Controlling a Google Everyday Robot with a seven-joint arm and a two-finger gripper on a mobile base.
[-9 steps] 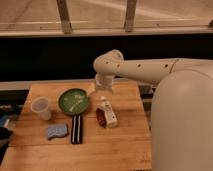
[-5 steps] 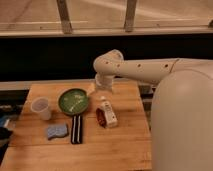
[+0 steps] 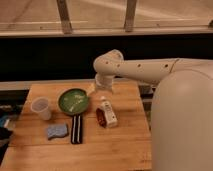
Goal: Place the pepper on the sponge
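- Gripper (image 3: pixel 99 91): hung below the bent white arm (image 3: pixel 142 70), over the far middle of the wooden table (image 3: pixel 125 147); jaws apart, clamped on nothing; placed between the green plate's right rim and the carton's top, above both
- Pepper (image 3: pixel 100 118): dark red, lying on the table against the left side of the white carton (image 3: pixel 109 113); nearer than the gripper, right of the striped strip
- Sponge (image 3: pixel 57 131): light blue, flat at the near left of the table; just left of the black strip with white stripes (image 3: pixel 76 129); apart from the pepper, with the strip between them
- Green plate (image 3: pixel 73 101): far of the strip, left of the gripper
- Pale cup (image 3: pixel 41 107): upright, left of the plate, far of the sponge
- Robot body (image 3: pixel 182 125): large and white, filling the right side
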